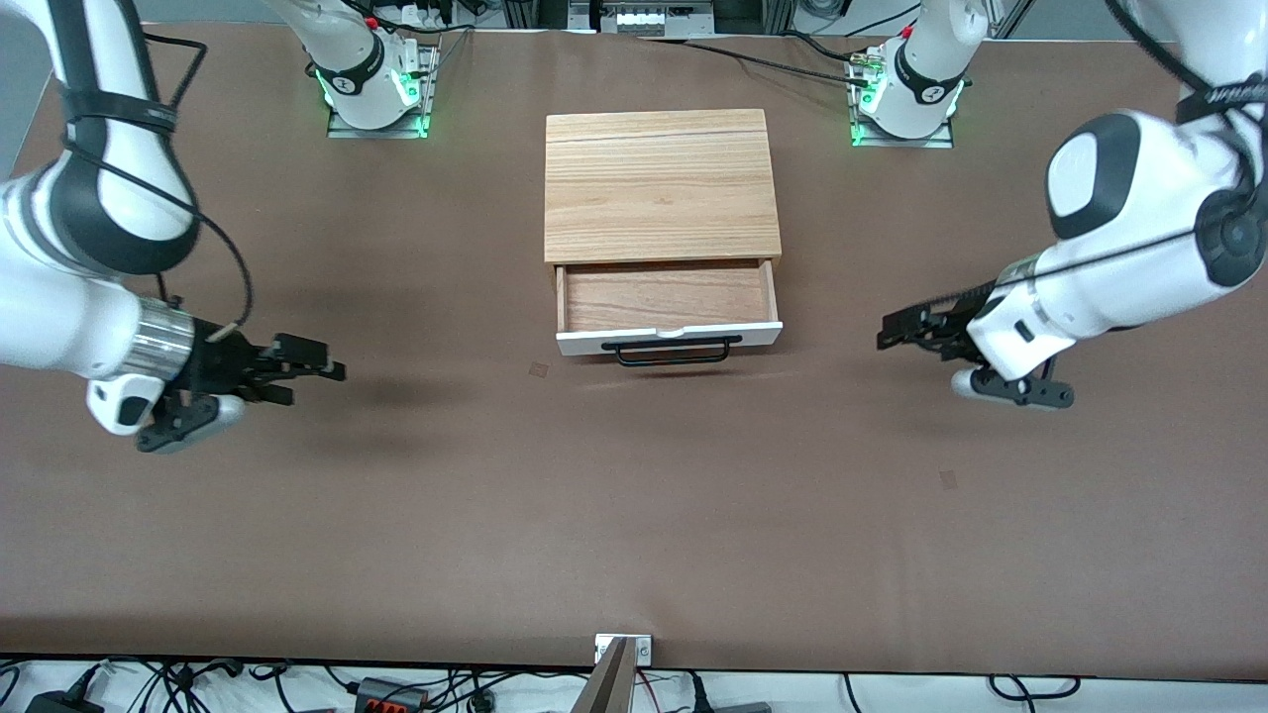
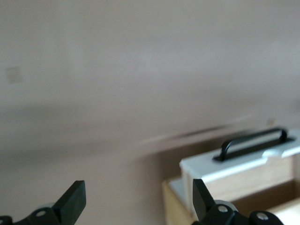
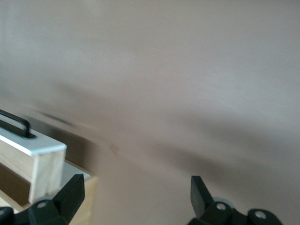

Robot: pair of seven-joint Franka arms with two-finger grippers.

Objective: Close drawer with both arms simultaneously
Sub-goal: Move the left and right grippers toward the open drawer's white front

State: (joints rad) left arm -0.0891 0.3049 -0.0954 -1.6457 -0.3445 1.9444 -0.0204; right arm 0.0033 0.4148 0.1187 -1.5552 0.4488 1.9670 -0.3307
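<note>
Left gripper [image 1: 897, 335]: fingers spread apart, holding nothing, high over the bare table at the left arm's end, pointing in toward the drawer [image 1: 669, 307]. Well apart from the drawer, nothing touching. In the left wrist view, two black fingertips [image 2: 75, 199] wide apart, with the drawer's white front and black handle [image 2: 255, 143] off to one side.

Right gripper [image 1: 312, 366]: fingers spread apart too, empty, high over the table at the right arm's end, also pointing in toward the drawer. Well apart from it as well. In the right wrist view, black fingertips [image 3: 70, 192] wide apart and one white corner of the drawer front [image 3: 33, 147] showing.

Step in hand, by the look of it: both arms coming in from the two ends, no push begun yet. Drawer not yet shut.

Next move, most likely: bring both grippers round to the white front panel [image 1: 669, 338], one at each end of it, then push together, straight toward the box [image 1: 661, 183], at the same speed. Uneven pushing could twist the drawer and jam it, or slide the whole box.

Drawer: pulled out of the light-wood box in the middle of the table, on the side nearer the front camera. Shallow, brown wood inside, nothing in it. White front, thin black bar handle [image 1: 674, 351] across the middle.
</note>
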